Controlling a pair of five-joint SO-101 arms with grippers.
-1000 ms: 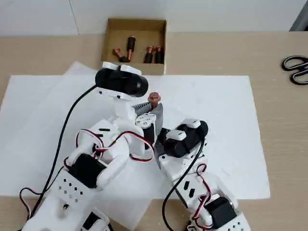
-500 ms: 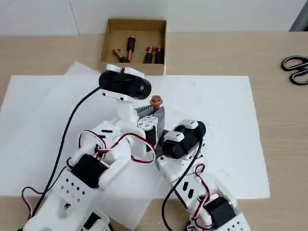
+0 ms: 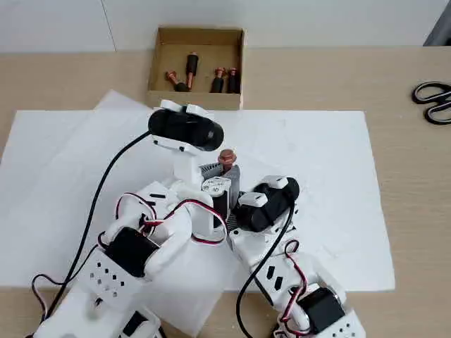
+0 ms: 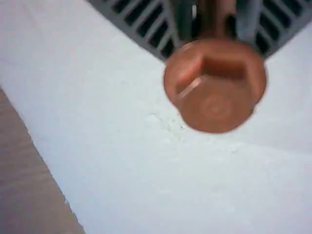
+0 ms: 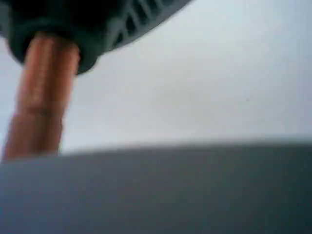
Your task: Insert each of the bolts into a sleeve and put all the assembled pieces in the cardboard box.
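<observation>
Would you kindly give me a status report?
Left hand shut on copper hex-head bolt. Its shaft sits in black cylindrical sleeve, over white paper sheet. Four pieces lie in brown cardboard box. Right arm close alongside.

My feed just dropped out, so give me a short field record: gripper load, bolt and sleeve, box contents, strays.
Left gripper: shut on the copper bolt, whose head sticks out past it
Black sleeve: bolt shank sticks out of it, seen from the right wrist
Right arm: beside the left arm, over the white paper
Cardboard box: four assembled pieces inside
Strays: scissors at the right edge of the table
</observation>
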